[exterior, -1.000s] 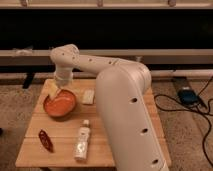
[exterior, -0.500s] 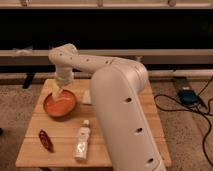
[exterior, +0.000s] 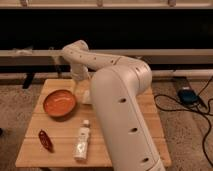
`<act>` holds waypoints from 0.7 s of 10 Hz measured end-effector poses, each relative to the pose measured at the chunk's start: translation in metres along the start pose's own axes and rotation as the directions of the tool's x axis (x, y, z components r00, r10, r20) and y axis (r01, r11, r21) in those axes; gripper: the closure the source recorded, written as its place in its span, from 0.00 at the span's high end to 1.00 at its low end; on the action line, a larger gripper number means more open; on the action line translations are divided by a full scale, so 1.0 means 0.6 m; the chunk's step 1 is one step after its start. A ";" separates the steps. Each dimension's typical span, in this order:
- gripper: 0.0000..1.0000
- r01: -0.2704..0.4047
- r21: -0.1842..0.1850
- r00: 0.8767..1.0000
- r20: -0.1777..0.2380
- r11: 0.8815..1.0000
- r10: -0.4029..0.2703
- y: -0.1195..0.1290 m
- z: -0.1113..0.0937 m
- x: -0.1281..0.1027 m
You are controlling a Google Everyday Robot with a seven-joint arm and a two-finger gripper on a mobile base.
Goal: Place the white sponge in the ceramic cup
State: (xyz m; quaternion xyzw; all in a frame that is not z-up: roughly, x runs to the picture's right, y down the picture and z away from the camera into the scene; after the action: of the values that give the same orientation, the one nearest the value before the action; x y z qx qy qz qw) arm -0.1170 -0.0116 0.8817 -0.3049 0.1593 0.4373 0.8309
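- The white sponge (exterior: pixel 86 96) is a small pale patch on the table (exterior: pixel 55 127), near the middle of the frame. It lies just right of the orange bowl (exterior: pixel 59 103).
- The gripper (exterior: pixel 80 89) hangs right at the sponge, between the bowl and the thick part of the arm (exterior: pixel 120 95). It is open, and it has hold of nothing.
- The sponge is hard to make out, because the gripper and the arm crowd around it.
- The orange bowl sits in the left middle of the frame.
- A white bottle (exterior: pixel 82 142) lies on its side near the lower edge of the table.
- A small red thing (exterior: pixel 45 140) lies at the lower left of the table.
- The big white arm fills the lower right of the frame and hides the right part of the table.
- Half a second ago the gripper was over the upper left edge of the bowl. Now it is on the bowl's right side, by the sponge.
- The bowl, the bottle and the red thing lie where they were.
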 end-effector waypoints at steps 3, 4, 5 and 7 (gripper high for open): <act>0.80 -0.105 0.035 0.994 -0.021 0.994 0.106 -0.076 0.045 0.025; 0.80 -0.130 0.036 0.991 -0.016 0.991 0.131 -0.084 0.065 0.023; 0.80 -0.153 0.034 0.988 -0.004 0.988 0.153 -0.092 0.078 0.010; 0.80 -0.162 0.029 0.987 0.002 0.986 0.162 -0.092 0.087 -0.015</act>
State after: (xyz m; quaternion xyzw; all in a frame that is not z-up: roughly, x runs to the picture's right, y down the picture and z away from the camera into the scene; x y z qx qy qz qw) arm -0.0766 -0.0073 0.9468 -0.2789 0.1898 0.5011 0.7969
